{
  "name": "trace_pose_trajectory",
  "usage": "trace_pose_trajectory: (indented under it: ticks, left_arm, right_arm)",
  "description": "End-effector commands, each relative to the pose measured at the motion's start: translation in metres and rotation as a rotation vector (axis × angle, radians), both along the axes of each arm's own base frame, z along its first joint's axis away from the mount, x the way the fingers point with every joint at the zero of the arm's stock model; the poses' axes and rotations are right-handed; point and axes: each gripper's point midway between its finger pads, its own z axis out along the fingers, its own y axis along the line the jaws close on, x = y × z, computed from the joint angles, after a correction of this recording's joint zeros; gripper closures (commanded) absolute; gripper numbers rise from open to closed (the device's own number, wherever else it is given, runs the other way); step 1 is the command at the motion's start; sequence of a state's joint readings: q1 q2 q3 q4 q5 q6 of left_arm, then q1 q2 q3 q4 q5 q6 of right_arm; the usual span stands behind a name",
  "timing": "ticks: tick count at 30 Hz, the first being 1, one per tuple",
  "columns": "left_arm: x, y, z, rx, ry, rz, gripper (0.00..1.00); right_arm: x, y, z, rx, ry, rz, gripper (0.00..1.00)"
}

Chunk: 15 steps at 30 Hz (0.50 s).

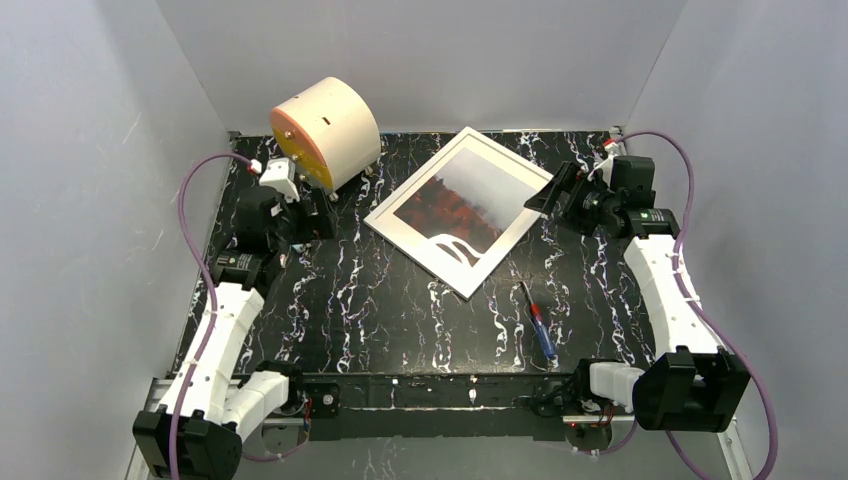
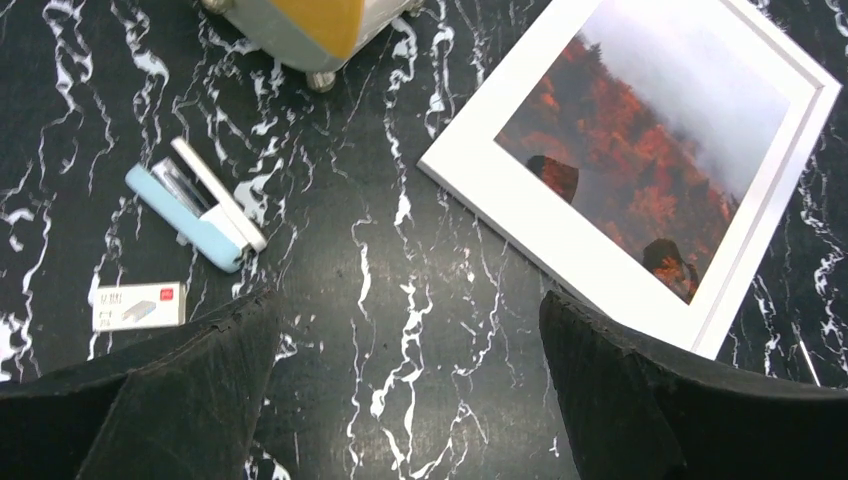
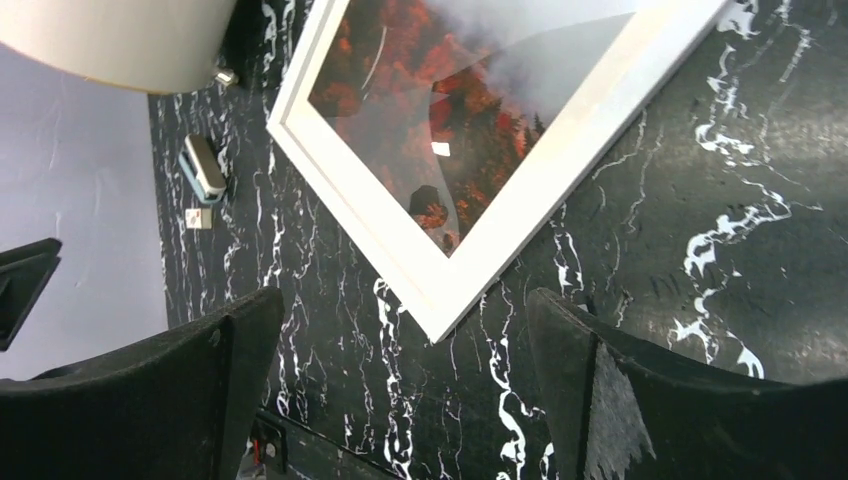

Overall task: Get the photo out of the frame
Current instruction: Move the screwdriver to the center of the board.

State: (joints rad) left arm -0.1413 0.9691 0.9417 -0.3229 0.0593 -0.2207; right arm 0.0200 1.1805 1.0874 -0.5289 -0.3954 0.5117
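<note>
You're at the start, left gripper [image 2: 407, 300] and right gripper [image 3: 402, 295] open and empty; next, probably flip the frame [image 2: 770, 210] to free the photo [image 2: 650, 150].

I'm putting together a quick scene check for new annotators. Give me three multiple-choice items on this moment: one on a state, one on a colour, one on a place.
1. The photo is: A inside the frame; B loose beside it; C folded in half.
2. The cylinder's flat face is: A blue; B green; C orange.
3. The screwdriver lies: A on the frame; B against the cylinder; C on the near right, apart from the frame.

Answers: 1 A, the print lies flat within the white border. 2 C, the round end face shows orange. 3 C, it lies just past the frame's near corner, not touching it.
</note>
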Motion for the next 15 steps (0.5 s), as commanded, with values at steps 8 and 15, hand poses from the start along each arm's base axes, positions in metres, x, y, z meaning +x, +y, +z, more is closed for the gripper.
trace_pose_trajectory:
  ticks: [8, 15]
  left_arm:
    - [-0.022, -0.008, -0.007, -0.060, 0.022, -0.028, 0.01]
    - [-0.021, -0.012, -0.059, -0.064, 0.133, -0.033, 0.01]
  right_arm:
    - [-0.013, 0.029, -0.022, 0.098, 0.050, 0.161, 0.00]
    - [-0.046, 0.039, -0.059, -0.032, 0.176, 0.190, 0.00]
